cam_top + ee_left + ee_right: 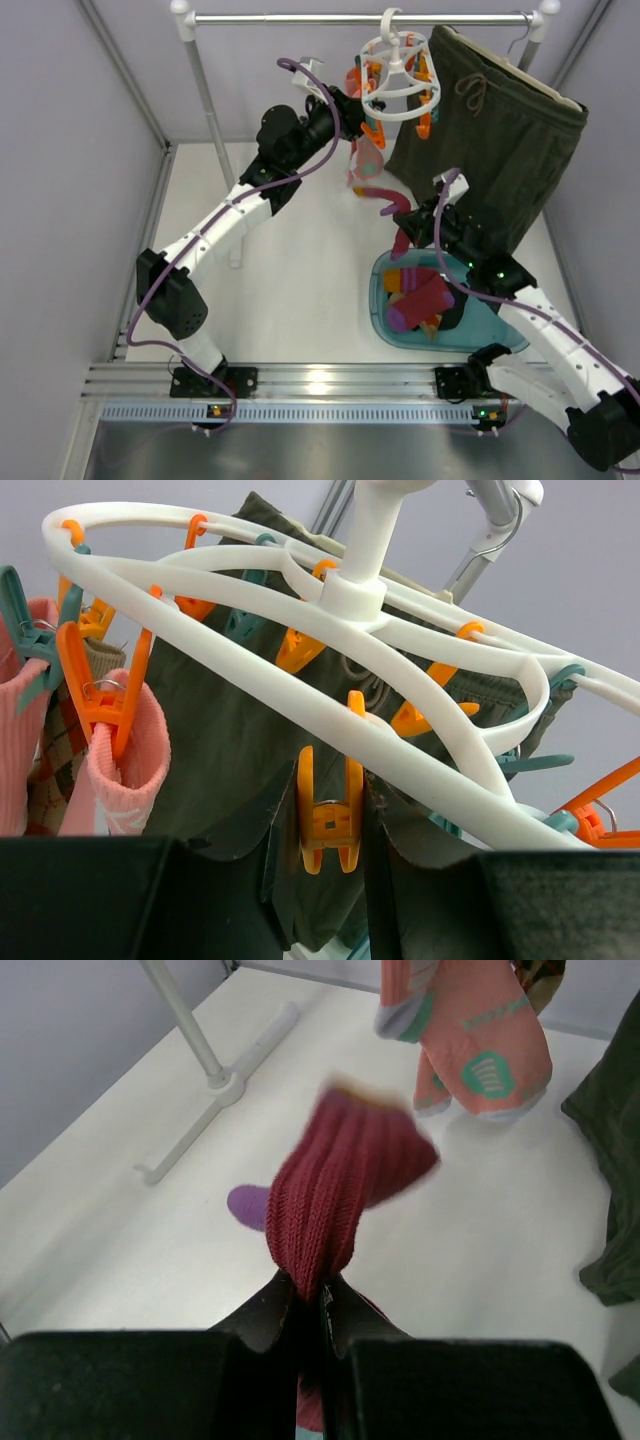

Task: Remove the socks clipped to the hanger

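The white ring hanger hangs from the rail by its hook. It fills the left wrist view. My left gripper is up at its near side, and its jaws close on an empty orange clip. Pink socks and an argyle sock hang clipped at the left. My right gripper is shut on a magenta ribbed sock with a purple toe, held above the table. Pink-teal patterned socks hang ahead of it.
Dark olive drawstring shorts hang on the metal rail right of the hanger. A teal basin at front right holds several socks. The rail's stand pole and its foot are at the left.
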Motion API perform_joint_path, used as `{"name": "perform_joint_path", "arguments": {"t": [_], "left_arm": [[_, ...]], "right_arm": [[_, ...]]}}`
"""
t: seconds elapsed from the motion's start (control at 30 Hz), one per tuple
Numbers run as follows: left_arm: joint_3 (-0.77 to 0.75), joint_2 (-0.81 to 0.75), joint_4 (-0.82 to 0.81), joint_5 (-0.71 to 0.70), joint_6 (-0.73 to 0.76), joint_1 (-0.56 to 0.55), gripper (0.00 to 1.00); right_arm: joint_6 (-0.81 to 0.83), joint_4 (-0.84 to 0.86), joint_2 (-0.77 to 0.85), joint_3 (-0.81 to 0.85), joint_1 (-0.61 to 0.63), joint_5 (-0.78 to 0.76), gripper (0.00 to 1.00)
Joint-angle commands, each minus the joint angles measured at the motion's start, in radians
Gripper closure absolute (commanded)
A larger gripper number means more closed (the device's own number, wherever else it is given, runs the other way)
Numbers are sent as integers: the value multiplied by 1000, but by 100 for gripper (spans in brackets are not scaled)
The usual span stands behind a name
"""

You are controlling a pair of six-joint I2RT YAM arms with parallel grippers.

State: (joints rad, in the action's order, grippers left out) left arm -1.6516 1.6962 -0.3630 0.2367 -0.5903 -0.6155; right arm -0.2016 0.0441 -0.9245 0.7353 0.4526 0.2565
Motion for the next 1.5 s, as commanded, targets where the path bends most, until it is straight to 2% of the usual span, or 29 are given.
{"name": "perform_joint_path", "arguments": {"t": [0.0, 0.03, 0.07, 0.13, 0.17, 0.23, 0.43, 0.53, 0.57, 0.67, 0.77, 0.97, 1.13, 1.17, 1.2, 1.27, 1.33, 1.37, 1.4, 1.43, 1.47], "left_arm": [[-34, 2, -14, -16, 15, -1, 100], [-22, -6, -14, -14, 14, -1, 96], [-14, -10, -14, -11, 15, -1, 81], [10, -32, -14, -13, 15, -3, 68], [35, -41, -14, -17, 21, -1, 48], [68, -79, -14, -45, 21, -4, 36], [217, -199, -13, -151, 55, -4, 2], [285, -266, 25, -226, 84, -4, 2], [297, -282, 42, -293, 96, -4, 2], [341, -332, 90, -345, 129, -3, 2], [351, -352, 156, -411, 145, -3, 2], [407, -377, 188, -493, 149, -1, 2], [409, -388, 216, -517, 145, 0, 2], [409, -394, 220, -519, 144, 0, 2], [409, -397, 222, -520, 144, 0, 2], [408, -405, 226, -517, 147, -1, 2], [395, -409, 240, -517, 158, 0, 2], [391, -408, 245, -517, 161, 0, 2], [383, -408, 257, -517, 165, 0, 2], [380, -408, 263, -519, 171, -1, 2], [380, -409, 266, -520, 175, 0, 2]], "right_arm": [[-8, -123, 122, -27, 20, -43, 100], [-21, -168, 150, -25, 20, -98, 100], [-48, -229, 174, -17, 20, -126, 100], [-111, -389, 249, -4, 20, -246, 100], [-143, -438, 283, 1, 20, -308, 100], [-227, -531, 305, -8, 20, -409, 100], [-380, -579, 237, -117, 18, -445, 100], [-461, -531, 199, -186, 17, -444, 100], [-478, -511, 210, -203, 17, -454, 100], [-501, -509, 284, -246, 20, -479, 100], [-496, -559, 389, -240, 20, -530, 100], [-455, -690, 610, -169, 21, -513, 100], [-441, -791, 586, -88, 21, -427, 100], [-446, -799, 569, -85, 21, -424, 96], [-446, -803, 564, -86, 20, -427, 86], [-452, -816, 570, -93, 20, -430, 84], [-456, -820, 587, -97, 20, -415, 69], [-460, -829, 595, -96, 20, -419, 50], [-463, -829, 601, -93, 20, -424, 20], [-458, -829, 607, -90, 21, -419, 4], [-455, -832, 602, -76, 21, -418, 1]]}}
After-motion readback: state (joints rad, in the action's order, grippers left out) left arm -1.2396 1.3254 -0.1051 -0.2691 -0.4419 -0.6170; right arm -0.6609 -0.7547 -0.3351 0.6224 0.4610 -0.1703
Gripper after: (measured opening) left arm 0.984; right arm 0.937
